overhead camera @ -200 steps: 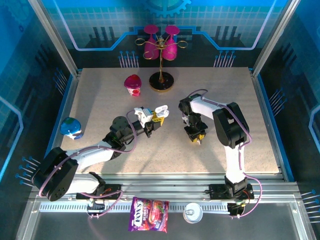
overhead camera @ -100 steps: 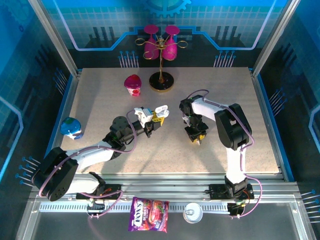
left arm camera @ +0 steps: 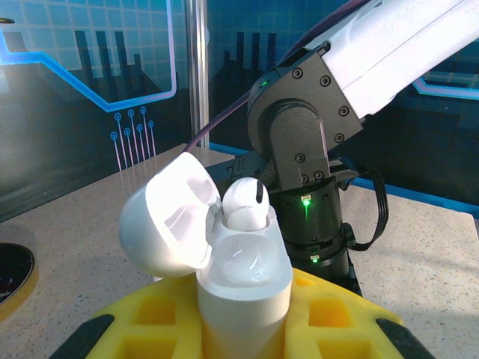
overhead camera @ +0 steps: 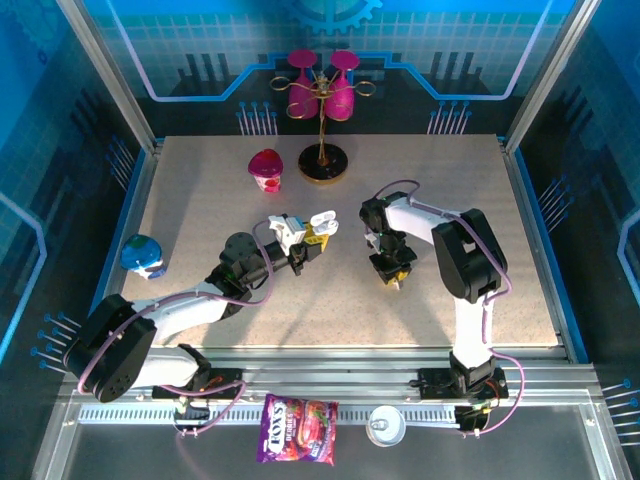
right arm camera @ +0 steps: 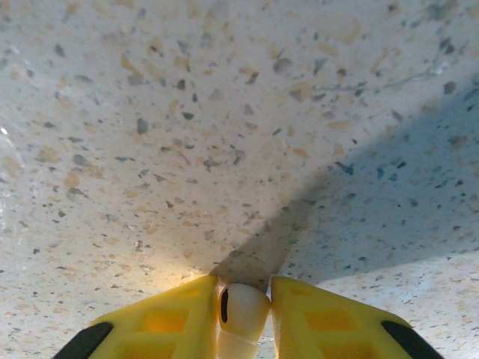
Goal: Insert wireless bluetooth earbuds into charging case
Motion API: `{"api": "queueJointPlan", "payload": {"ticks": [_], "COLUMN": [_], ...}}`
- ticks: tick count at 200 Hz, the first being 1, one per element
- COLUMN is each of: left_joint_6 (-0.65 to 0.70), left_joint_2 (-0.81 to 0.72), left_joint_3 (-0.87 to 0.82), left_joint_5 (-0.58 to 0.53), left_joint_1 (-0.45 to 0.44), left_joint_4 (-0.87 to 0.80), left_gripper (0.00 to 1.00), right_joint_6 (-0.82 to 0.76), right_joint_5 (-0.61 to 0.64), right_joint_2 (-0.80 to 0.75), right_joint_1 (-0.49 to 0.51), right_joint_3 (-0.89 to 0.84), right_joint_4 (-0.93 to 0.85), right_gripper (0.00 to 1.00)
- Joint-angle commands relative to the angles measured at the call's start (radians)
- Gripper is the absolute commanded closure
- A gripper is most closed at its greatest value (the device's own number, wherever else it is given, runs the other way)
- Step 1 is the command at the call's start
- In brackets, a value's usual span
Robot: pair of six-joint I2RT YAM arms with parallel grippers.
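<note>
My left gripper [overhead camera: 312,238] is shut on a white charging case [left arm camera: 243,277], held upright above the table. The case's lid [left arm camera: 168,224] is swung open to the left. One white earbud [left arm camera: 243,202] sits in the far socket, and the near socket shows a glossy hollow. The case also shows from above [overhead camera: 322,218]. My right gripper [overhead camera: 392,278] points down at the tabletop, just right of the case. Its yellow fingers [right arm camera: 165,318] press on both sides of a second white earbud [right arm camera: 241,310], close above the speckled surface.
A gold stand with pink cups [overhead camera: 322,160] and a pink mushroom-shaped object [overhead camera: 266,170] stand at the back. A blue and white object [overhead camera: 142,254] sits at the left edge. A candy bag [overhead camera: 298,442] and a white round lid [overhead camera: 385,425] lie on the near rail.
The right gripper's fingers have closed in on the earbud and its arm has shifted slightly. The left arm and the case have not moved.
</note>
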Motion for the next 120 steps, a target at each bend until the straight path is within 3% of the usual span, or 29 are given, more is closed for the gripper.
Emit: {"api": "queueJointPlan", "payload": {"ticks": [1, 70, 120], "left_joint_6": [0.007, -0.005, -0.029], "left_joint_2": [-0.017, 0.004, 0.024], "left_joint_3": [0.022, 0.028, 0.039], "left_joint_5": [0.021, 0.011, 0.028], "left_joint_1": [0.004, 0.003, 0.003], "left_joint_4": [0.02, 0.031, 0.044], "left_gripper": [0.93, 0.91, 0.92], "right_joint_6": [0.002, -0.014, -0.016], "right_joint_5": [0.01, -0.027, -0.18], "right_joint_2": [-0.025, -0.195, -0.416], "right_joint_1": [0.006, 0.005, 0.005], "right_joint_3": [-0.03, 0.014, 0.04], "right_joint_4": [-0.04, 0.008, 0.138], "right_gripper": [0.78, 0.79, 0.8]}}
